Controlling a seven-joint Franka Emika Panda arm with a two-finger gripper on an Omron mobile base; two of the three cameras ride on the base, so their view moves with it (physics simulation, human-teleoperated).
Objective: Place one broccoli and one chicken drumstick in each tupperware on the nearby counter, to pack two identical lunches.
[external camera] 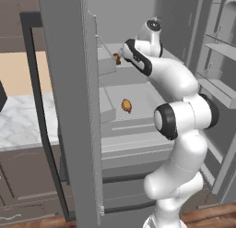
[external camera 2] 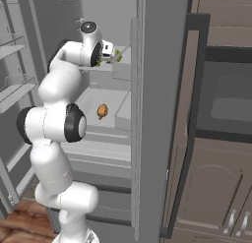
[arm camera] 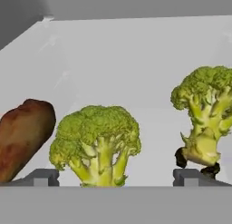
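Two broccoli: one [arm camera: 96, 143] between the fingertips [arm camera: 41, 177], second [arm camera: 205, 114] right of it.
Brown drumstick [arm camera: 22, 139]: left of centre broccoli, cut off.
Tool [arm camera: 115, 177]: open, gripping nothing.

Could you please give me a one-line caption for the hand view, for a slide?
Open gripper facing a broccoli on a pale fridge shelf, brown drumstick and second broccoli alongside.

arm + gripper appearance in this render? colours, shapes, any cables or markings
The arm has glossy white, rounded link shells with dark grey-black bands at the joints and a round dark cap on the top joint. No cables or markings visible. The gripper has two small, blocky grey fingertips.
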